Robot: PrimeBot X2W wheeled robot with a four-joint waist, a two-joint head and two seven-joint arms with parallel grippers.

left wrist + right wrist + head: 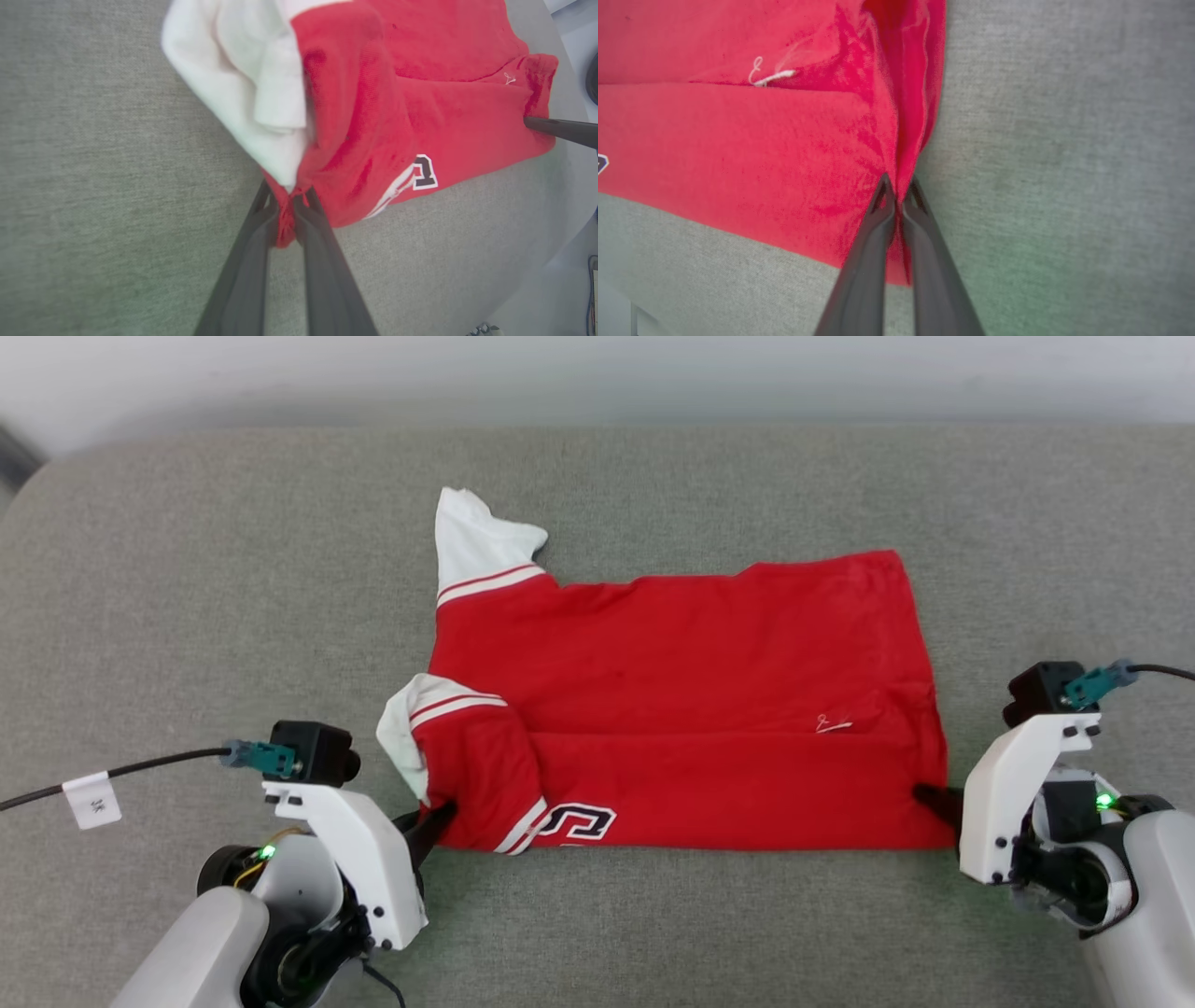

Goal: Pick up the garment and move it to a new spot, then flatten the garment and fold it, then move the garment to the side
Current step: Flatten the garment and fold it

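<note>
The garment (691, 709), a red shirt with white sleeve ends, lies folded lengthwise on the grey cushion, lettering at its near edge. My left gripper (439, 817) is shut on the garment's near left corner by the folded sleeve; the left wrist view shows red cloth (355, 116) pinched between the fingers of that gripper (286, 196). My right gripper (934, 798) is shut on the near right corner; in the right wrist view the garment (761, 140) bunches into a ridge where that gripper (897, 186) clamps it. The right fingertip (556, 128) also pokes in at the left wrist view's right edge.
A grey fabric cushion (187, 616) spreads wide around the shirt, with its rounded back edge against a pale wall (597, 373). A cable with a white tag (91, 798) trails left from the left wrist.
</note>
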